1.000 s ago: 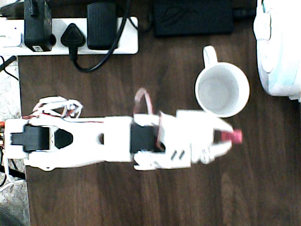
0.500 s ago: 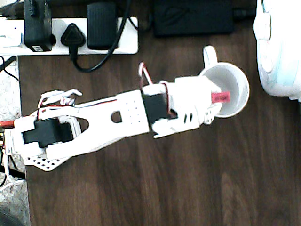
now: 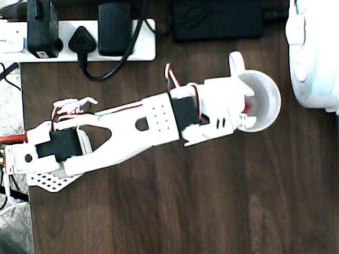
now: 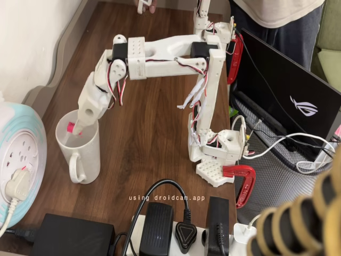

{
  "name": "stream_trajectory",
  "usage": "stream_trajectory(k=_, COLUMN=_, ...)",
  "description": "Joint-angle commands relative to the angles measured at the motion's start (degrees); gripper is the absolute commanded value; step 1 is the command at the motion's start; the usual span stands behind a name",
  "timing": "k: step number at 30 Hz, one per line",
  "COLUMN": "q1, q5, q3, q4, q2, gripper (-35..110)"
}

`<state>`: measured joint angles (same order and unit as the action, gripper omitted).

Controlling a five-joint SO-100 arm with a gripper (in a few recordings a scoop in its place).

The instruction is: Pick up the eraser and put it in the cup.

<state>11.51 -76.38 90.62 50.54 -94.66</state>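
Note:
The white cup (image 3: 265,87) stands at the upper right of the dark wooden table in the overhead view, handle pointing to the top of the picture. In the fixed view the cup (image 4: 80,154) is at the left with its handle toward the camera. My white gripper (image 3: 245,111) reaches over the cup's left rim, fingertips down inside the mouth. It is shut on the small pink-red eraser (image 3: 244,107). From the side, the gripper (image 4: 75,128) dips just below the rim and the eraser (image 4: 69,127) shows at its tip, above the cup's bottom.
A white power strip (image 3: 79,42) with black plugs and a black adapter (image 3: 217,18) lie along the top edge. A large white appliance with pale blue trim (image 3: 315,53) sits right of the cup. A laptop (image 4: 287,90) and a red clamp (image 4: 240,184) flank the arm's base.
The arm has swung from below the cup up over it. The eraser, held out beyond the cup's lower right rim a second ago, is now down inside the mouth.

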Motion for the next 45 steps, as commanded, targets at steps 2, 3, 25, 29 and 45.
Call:
stream_trajectory(k=2, q1=0.5, q5=0.2, q3=-1.8, q4=-1.7, q2=-2.0, gripper=14)
stream_trajectory(k=3, q1=0.6, q5=0.3, q3=-1.8, q4=-1.3, q2=-2.6, gripper=7)
stream_trajectory(k=25, q1=-13.3, q5=-12.7, q3=70.4, q4=-8.6, q2=-78.9, gripper=0)
stream_trajectory(k=29, q1=-16.1, q5=-17.8, q3=83.7, q4=-9.7, q2=-93.3, gripper=0)
stream_trajectory(k=45, q1=-9.6, q5=-13.6, q3=84.3, q4=-2.9, q2=-94.5, gripper=0)
